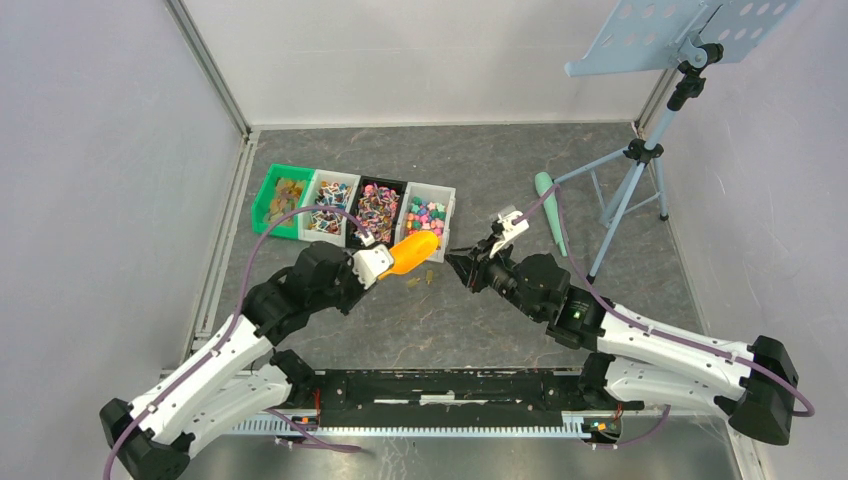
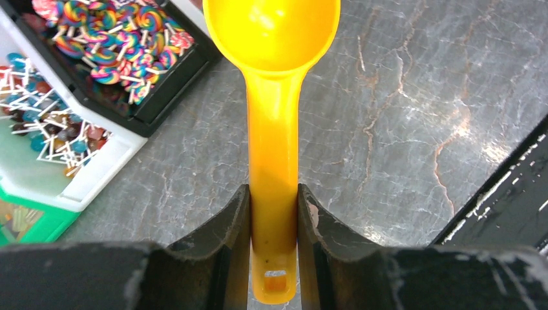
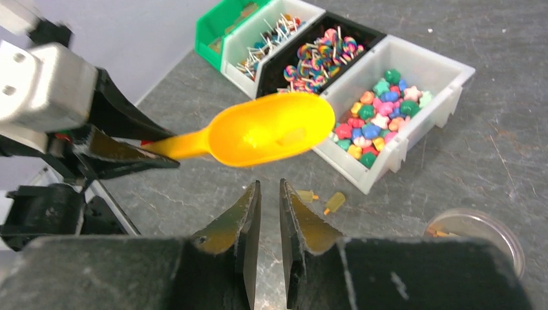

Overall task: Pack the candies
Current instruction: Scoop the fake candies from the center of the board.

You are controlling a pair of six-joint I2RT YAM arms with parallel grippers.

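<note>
My left gripper (image 2: pixel 273 194) is shut on the handle of the orange scoop (image 2: pixel 273 129) and holds it above the table, bowl forward, in front of the bins. The scoop also shows in the top view (image 1: pixel 412 252) and in the right wrist view (image 3: pixel 271 129). Its bowl looks empty apart from a faint yellow patch. Small multicoloured candies (image 3: pixel 381 119) fill the white end bin (image 1: pixel 428 215). Two yellow wrapped candies (image 3: pixel 334 202) lie loose on the table under the scoop. My right gripper (image 3: pixel 269 184) is just right of the scoop (image 1: pixel 462 265). Its jaws are almost together and hold nothing.
A row of bins stands behind the scoop: green (image 1: pixel 283 198), white with stick sweets (image 1: pixel 330 205), black with swirl lollipops (image 1: pixel 377 210). A clear round tub (image 3: pixel 475 232) sits right of my right gripper. A tripod stand (image 1: pixel 640 150) and a green stick (image 1: pixel 548 205) stand at the right.
</note>
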